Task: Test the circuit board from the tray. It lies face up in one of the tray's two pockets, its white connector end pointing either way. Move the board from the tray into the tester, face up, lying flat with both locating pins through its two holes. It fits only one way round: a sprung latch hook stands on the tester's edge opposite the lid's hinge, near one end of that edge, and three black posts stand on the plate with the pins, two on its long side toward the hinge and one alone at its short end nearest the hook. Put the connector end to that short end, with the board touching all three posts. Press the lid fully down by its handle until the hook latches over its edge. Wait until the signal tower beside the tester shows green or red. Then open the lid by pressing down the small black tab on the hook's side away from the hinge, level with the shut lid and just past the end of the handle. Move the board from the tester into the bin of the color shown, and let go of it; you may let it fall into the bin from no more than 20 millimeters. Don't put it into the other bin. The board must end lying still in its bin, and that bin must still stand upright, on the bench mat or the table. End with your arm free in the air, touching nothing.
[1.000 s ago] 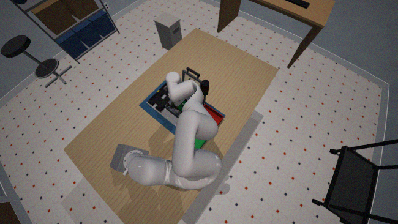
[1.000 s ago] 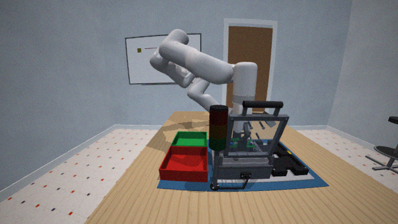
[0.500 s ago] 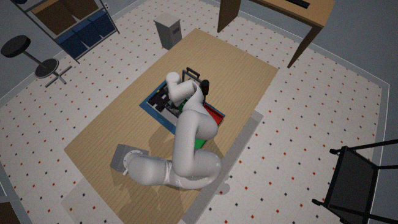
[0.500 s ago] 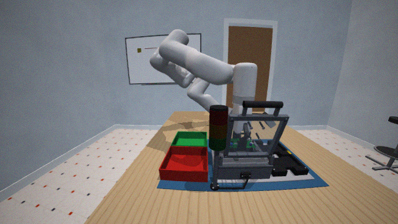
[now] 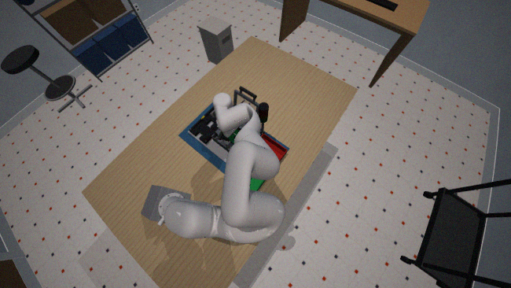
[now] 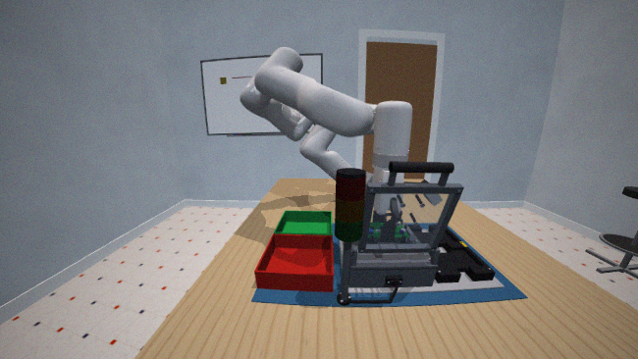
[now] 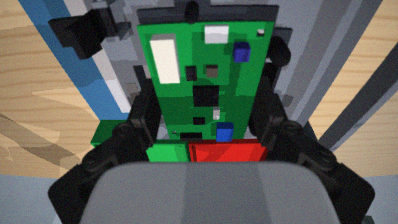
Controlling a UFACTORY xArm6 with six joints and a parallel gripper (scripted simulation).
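Note:
The green circuit board (image 7: pixel 227 75) (image 5: pixel 233 136) is face up over the tester's pin plate, its white end part toward the lone black post (image 7: pixel 191 11). Two posts show by its right edge. My gripper (image 7: pixel 205 91) is shut on the board across its long sides, with no clear gap at either finger. Whether the board is fully down on the pins is hidden. The tester (image 6: pixel 393 276) has its clear lid standing open, its handle (image 6: pixel 422 168) (image 5: pixel 248 93) on top. The black latch hook (image 7: pixel 82 35) is at the left. The signal tower (image 6: pixel 349 206) (image 5: pixel 263 112) is unlit.
The red bin (image 6: pixel 295 282) (image 5: pixel 276 148) and green bin (image 6: pixel 304 227) (image 5: pixel 257 184) stand upright beside the tester. The black tray (image 6: pixel 463 263) (image 5: pixel 202 129) lies on the other side. The raised lid and the tower stand close to the arm. The blue mat (image 6: pixel 510 292) lies beneath.

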